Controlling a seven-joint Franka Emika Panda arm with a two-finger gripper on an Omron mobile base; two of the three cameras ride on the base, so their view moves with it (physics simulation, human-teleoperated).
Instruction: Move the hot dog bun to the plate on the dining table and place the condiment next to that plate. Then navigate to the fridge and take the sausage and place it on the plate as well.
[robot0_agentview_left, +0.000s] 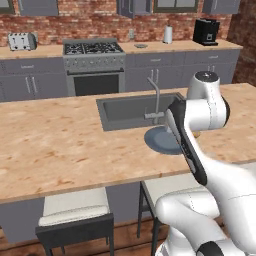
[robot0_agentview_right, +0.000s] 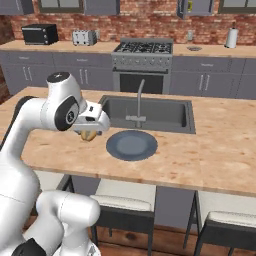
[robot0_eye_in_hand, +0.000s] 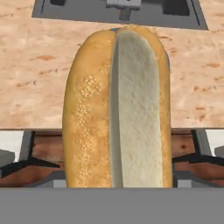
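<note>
I'm in a home kitchen, no doubt about it: red brick wall (robot0_agentview_right: 150, 20) ahead, grey cabinets (robot0_agentview_right: 50, 70) under a wood counter (robot0_agentview_left: 45, 51), and a gas stove (robot0_agentview_left: 93, 62) with its oven set between them. A toaster (robot0_agentview_left: 20, 41) and a coffee machine (robot0_agentview_left: 206, 31) stand on that counter. Right before me runs a pale wood island (robot0_agentview_left: 55, 145) with a sink (robot0_agentview_right: 160, 114), a faucet (robot0_agentview_right: 138, 102), and stools (robot0_agentview_left: 75, 210) tucked below.

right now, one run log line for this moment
stage: carrying bun to plate | gripper: shut on bun | bun: above table, left of plate | plate: bare, front of sink
</note>
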